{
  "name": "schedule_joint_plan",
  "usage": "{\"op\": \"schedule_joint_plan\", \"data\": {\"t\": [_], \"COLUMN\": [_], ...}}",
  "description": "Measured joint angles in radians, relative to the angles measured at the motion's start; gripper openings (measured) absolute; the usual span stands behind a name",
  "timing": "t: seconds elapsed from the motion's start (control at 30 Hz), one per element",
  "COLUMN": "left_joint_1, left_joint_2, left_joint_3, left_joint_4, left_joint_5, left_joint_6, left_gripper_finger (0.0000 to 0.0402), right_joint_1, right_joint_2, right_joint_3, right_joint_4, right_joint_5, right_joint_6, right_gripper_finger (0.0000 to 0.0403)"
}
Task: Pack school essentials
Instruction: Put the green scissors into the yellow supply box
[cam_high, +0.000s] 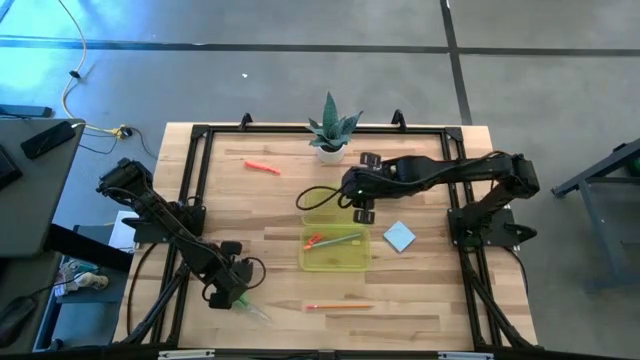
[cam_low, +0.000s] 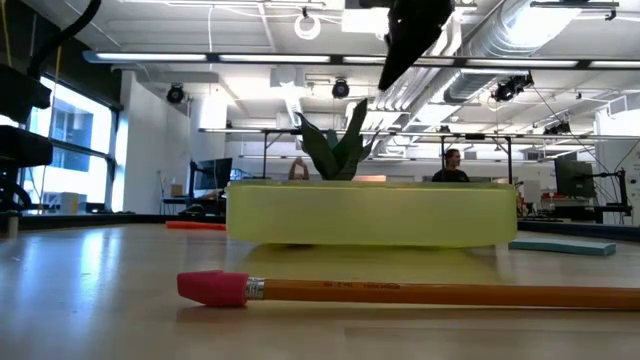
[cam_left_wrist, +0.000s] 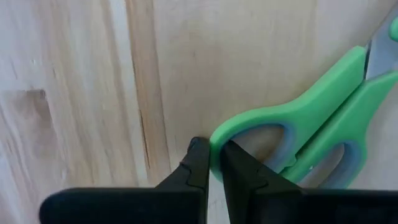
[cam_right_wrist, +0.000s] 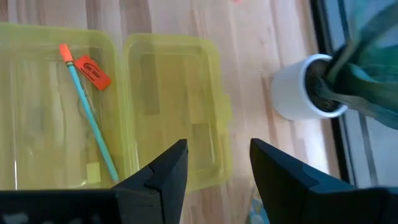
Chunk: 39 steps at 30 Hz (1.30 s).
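The green-handled scissors (cam_left_wrist: 311, 130) lie near the table's near-left part (cam_high: 250, 308). My left gripper (cam_left_wrist: 214, 165) is down on them (cam_high: 230, 297), shut on a handle loop. The open yellow-green box (cam_high: 335, 250) sits mid-table with its lid (cam_right_wrist: 177, 106) folded out flat. It holds a teal pencil (cam_right_wrist: 93, 121) and a small red piece (cam_right_wrist: 93, 71). My right gripper (cam_right_wrist: 217, 168) hovers open above the lid (cam_high: 362, 207), touching nothing. A pencil with a pink eraser (cam_low: 400, 292) lies near the near edge (cam_high: 338, 306). The blue note pad (cam_high: 399, 236) lies right of the box. An orange pen (cam_high: 262, 166) lies farther back. My left gripper pinches the rim of one handle loop (cam_left_wrist: 217, 134) at the scissors' handle end. One finger (cam_left_wrist: 242, 171) stands inside the loop and the other (cam_left_wrist: 196, 165) outside it. The fingers come from above, pointing down. The scissors lie flat on the wood.
A spiky green plant in a white pot (cam_high: 330, 135) stands at the far edge, close to my right arm (cam_right_wrist: 298, 87). A black frame (cam_high: 200, 135) runs around the table. Bare wood lies left of the box and along the near edge.
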Motion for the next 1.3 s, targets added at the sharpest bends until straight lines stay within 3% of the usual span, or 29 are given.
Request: {"op": "schedule_joint_plan", "data": {"t": [0.3,0.5,0.73,0.97,1.13,1.3], "left_joint_1": [0.005,0.048,0.147,0.287,0.389,0.457], "left_joint_2": [-0.008,-0.043,-0.104,-0.186,-0.212,-0.211], "left_joint_3": [0.032,0.036,0.038,0.038,0.039,0.04], "left_joint_4": [-0.006,0.02,0.014,0.018,0.131,0.334], "left_joint_5": [-0.038,-0.131,-0.132,-0.209,-0.284,-0.291], "left_joint_6": [-0.127,-0.145,-0.11,-0.107,-0.067,0.009], "left_gripper_finger": [0.0012,0.0012,0.0012,0.0012,0.0012,0.0012], "right_joint_1": [0.0,0.0,0.0,0.0,0.0,0.0], "right_joint_2": [-0.104,-0.152,-0.165,-0.165,-0.165,-0.164], "right_joint_3": [0.0,0.0,0.0,0.0,0.0,0.001], "right_joint_4": [-0.061,-0.092,-0.111,-0.115,-0.116,-0.117], "right_joint_5": [0.015,0.015,0.015,0.015,0.015,0.015], "right_joint_6": [-0.013,-0.01,0.004,0.007,0.009,0.015], "right_gripper_finger": [0.0165,0.0165,0.0165,0.0165,0.0165,0.0165]}}
